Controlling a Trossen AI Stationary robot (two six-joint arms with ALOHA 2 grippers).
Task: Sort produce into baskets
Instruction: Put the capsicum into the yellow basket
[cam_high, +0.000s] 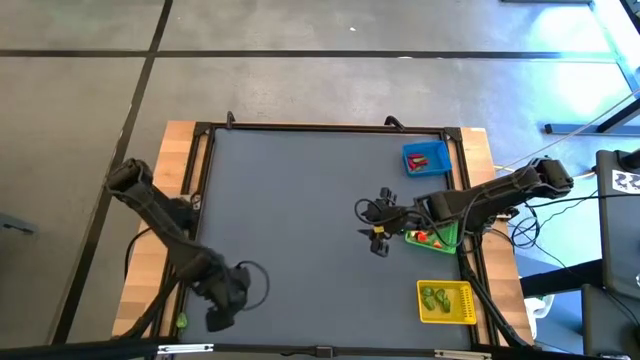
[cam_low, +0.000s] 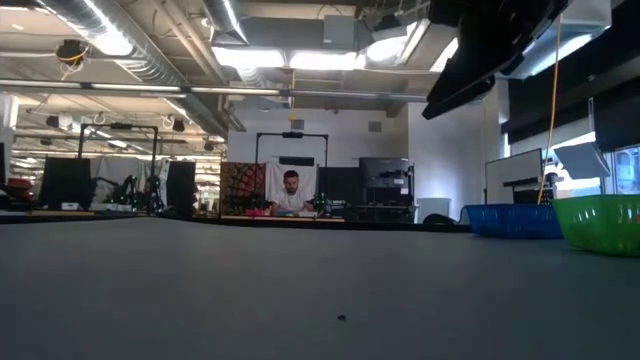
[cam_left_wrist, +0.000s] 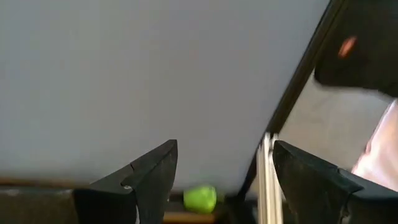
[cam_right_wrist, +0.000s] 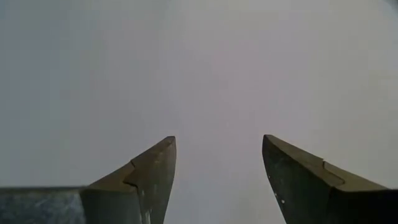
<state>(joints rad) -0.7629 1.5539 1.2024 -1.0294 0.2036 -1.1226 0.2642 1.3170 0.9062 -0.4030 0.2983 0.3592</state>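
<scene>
Down at the near edge the left gripper is hovering with jaws released and holding nothing, a small green piece lying against the black frame just beside it, and over on the near right the yellow basket is sitting with green produce inside. Further in, the right gripper is hanging over the bare grey tabletop, jaws released and empty, beside the green basket showing red pieces, and farthest back the blue basket is carrying a red piece.
</scene>
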